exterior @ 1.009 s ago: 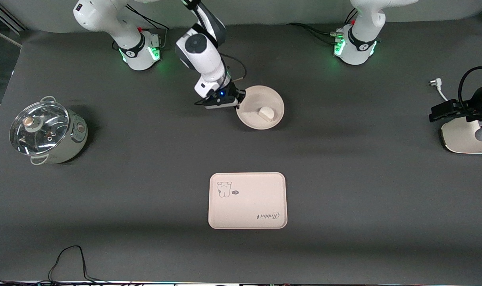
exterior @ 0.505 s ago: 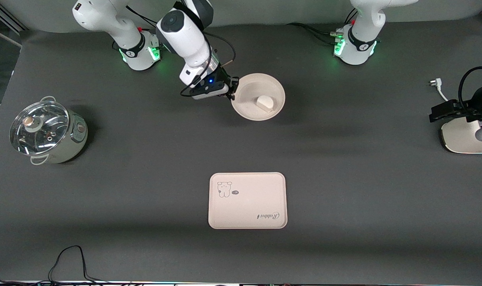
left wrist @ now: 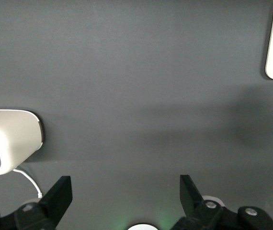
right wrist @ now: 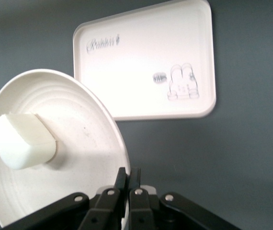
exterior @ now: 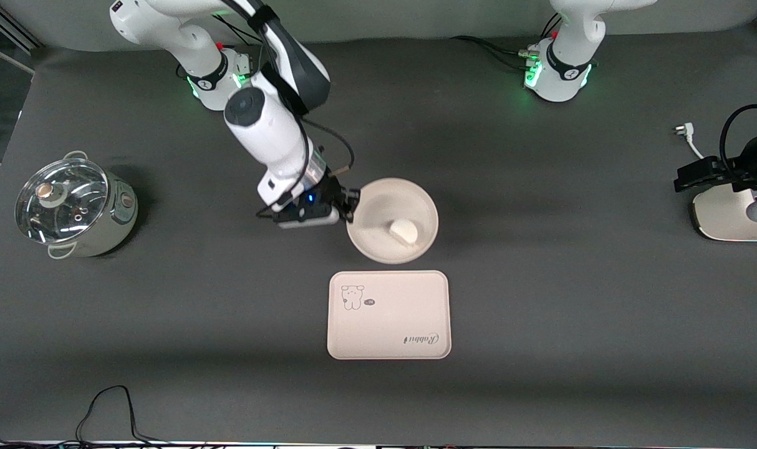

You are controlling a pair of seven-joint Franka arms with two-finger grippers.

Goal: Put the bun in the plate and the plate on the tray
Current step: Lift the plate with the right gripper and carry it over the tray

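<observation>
Cream plate (exterior: 392, 220), bun (exterior: 404, 232) inside, hangs tilted over the worktop (exterior: 540, 280) just short of the tray (exterior: 388, 315); the right gripper (exterior: 350, 209) has its jaws pinched on the rim. Left gripper (left wrist: 126, 191) waits spread wide, empty, at the left arm's end.

Bun in plate, plate held above the table, not yet on the tray

The off-white bun (exterior: 403, 232) lies inside the round cream plate (exterior: 378, 244), lifted at its rim; the rabbit-printed tray (exterior: 388, 315) lies flat, nearer the front camera.

White arms (exterior: 269, 134), black joints, green-lit bases (exterior: 556, 78)
</observation>
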